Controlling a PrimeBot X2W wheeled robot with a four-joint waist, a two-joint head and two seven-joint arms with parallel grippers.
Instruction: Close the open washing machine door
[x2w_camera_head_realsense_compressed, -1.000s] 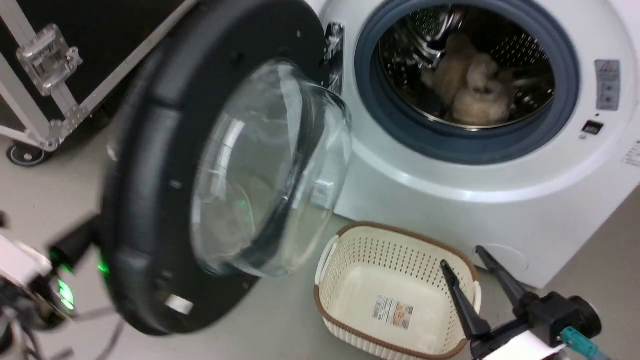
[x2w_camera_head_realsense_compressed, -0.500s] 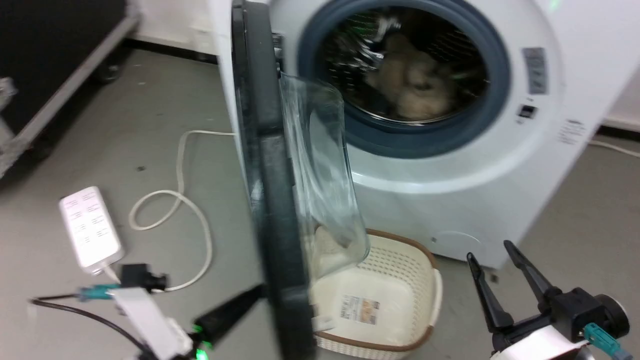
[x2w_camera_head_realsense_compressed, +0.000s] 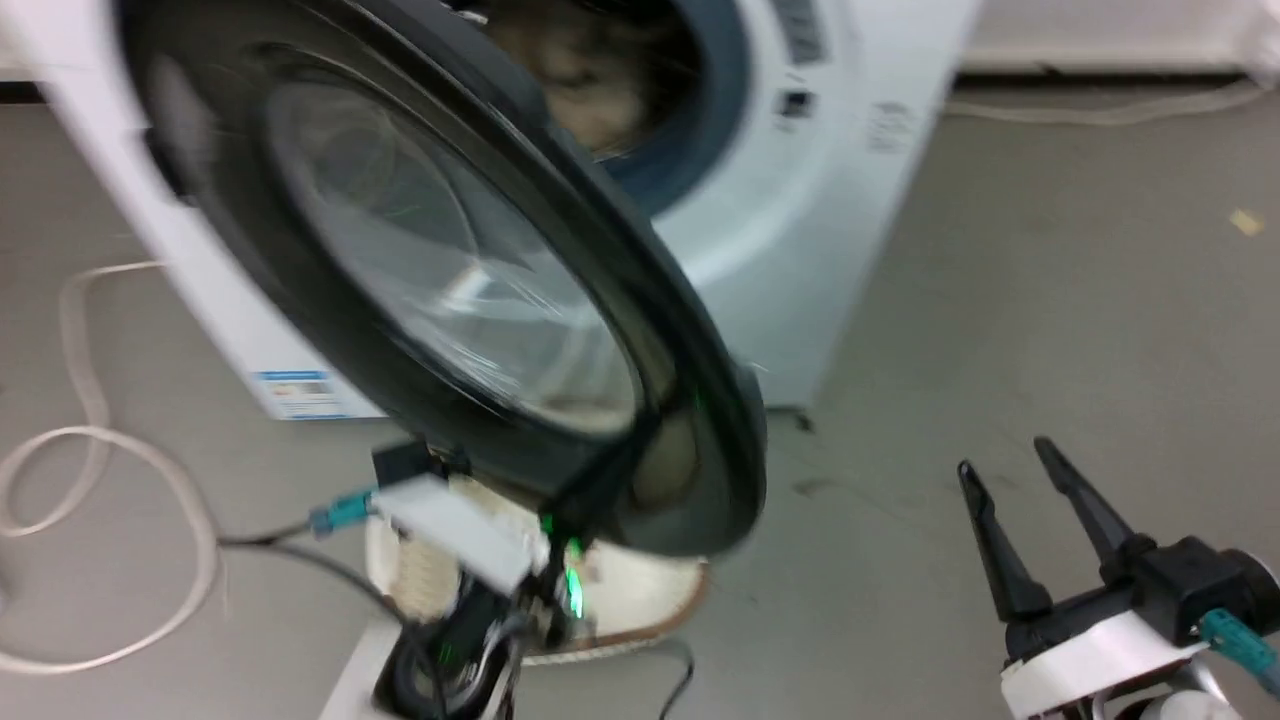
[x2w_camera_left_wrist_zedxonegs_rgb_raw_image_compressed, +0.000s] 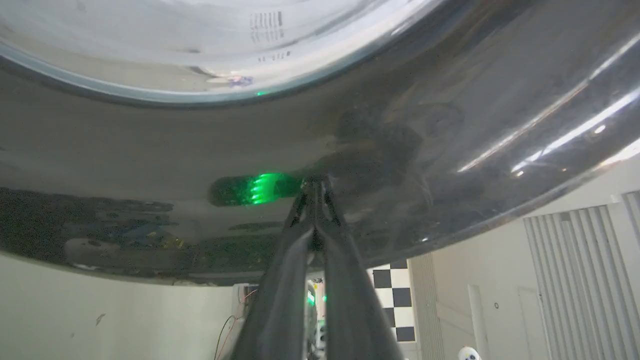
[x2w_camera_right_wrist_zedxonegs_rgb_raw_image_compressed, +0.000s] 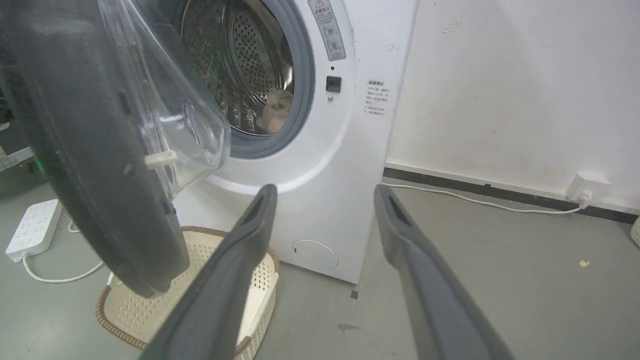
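Note:
The washing machine door (x2w_camera_head_realsense_compressed: 430, 270) hangs half shut, its glossy black outer face and glass window turned toward me. It covers part of the drum mouth of the white washing machine (x2w_camera_head_realsense_compressed: 800, 200). My left gripper (x2w_camera_head_realsense_compressed: 620, 460) is shut with nothing in it, and its tips touch the door's lower outer frame (x2w_camera_left_wrist_zedxonegs_rgb_raw_image_compressed: 200, 150); the left wrist view shows the left gripper (x2w_camera_left_wrist_zedxonegs_rgb_raw_image_compressed: 315, 182) pressed there. My right gripper (x2w_camera_head_realsense_compressed: 1010, 470) is open over bare floor to the right of the washer. In the right wrist view the right gripper (x2w_camera_right_wrist_zedxonegs_rgb_raw_image_compressed: 325, 195) stands apart from the door (x2w_camera_right_wrist_zedxonegs_rgb_raw_image_compressed: 75, 150) and the washing machine (x2w_camera_right_wrist_zedxonegs_rgb_raw_image_compressed: 350, 125).
A cream perforated basket (x2w_camera_right_wrist_zedxonegs_rgb_raw_image_compressed: 200, 250) sits on the floor under the door's lower edge. A white cable (x2w_camera_head_realsense_compressed: 100, 440) loops on the floor at left, beside a power strip (x2w_camera_right_wrist_zedxonegs_rgb_raw_image_compressed: 32, 225). A wall socket (x2w_camera_right_wrist_zedxonegs_rgb_raw_image_compressed: 590, 185) and its cord run along the skirting at right.
The head camera has swung right. The door has turned from edge-on toward the drum mouth, with my left gripper now against its outer face. The right gripper stays open.

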